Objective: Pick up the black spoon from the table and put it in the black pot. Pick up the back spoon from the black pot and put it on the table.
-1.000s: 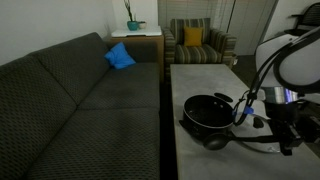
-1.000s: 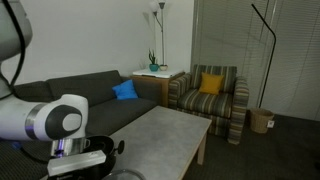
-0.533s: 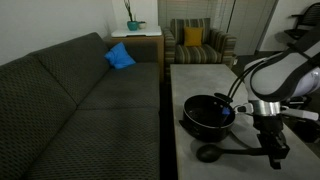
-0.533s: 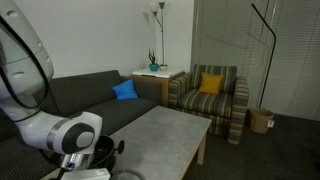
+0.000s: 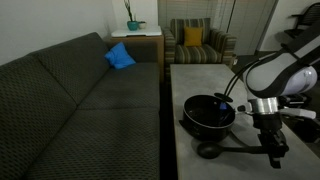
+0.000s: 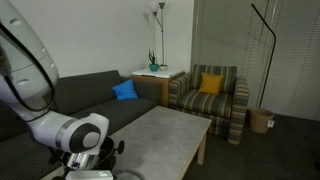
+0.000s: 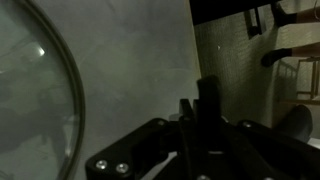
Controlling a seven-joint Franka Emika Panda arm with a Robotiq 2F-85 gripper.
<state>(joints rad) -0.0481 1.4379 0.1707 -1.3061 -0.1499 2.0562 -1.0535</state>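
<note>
The claw [image 5: 273, 153] is pointing down at the surface, close to its edge. In the wrist view its fingers [image 7: 207, 95] are looking drawn near each other, but the picture is too dark. Still, they are gripping the end of the spoon's handle.

The long, slim black spoon [image 5: 232, 150] is held by its handle in the claw, just over the light grey concrete-look surface [image 5: 200, 78]. Its oval bowl is pointing toward the dark grey sofa [image 5: 80, 100], and the tip of its thin handle is reaching the claw. It is just beside the wide, shallow black pot [image 5: 208, 113], not in it.

The main risk, as I am judging it, is coming from the grip point. A hold on the very end of a thin handle is leaving the whole spoon hanging out to one side, so it could be pivoting or slipping free during a lift. A missed closure could be nudging the handle toward the nearby edge and off onto the floor. During a carry, the drooping bowl could be catching the pot's rim and shoving the pot. The round glass lid with a metal rim [image 7: 40, 100], showing near the claw in the wrist view, could also be getting clipped.
</note>
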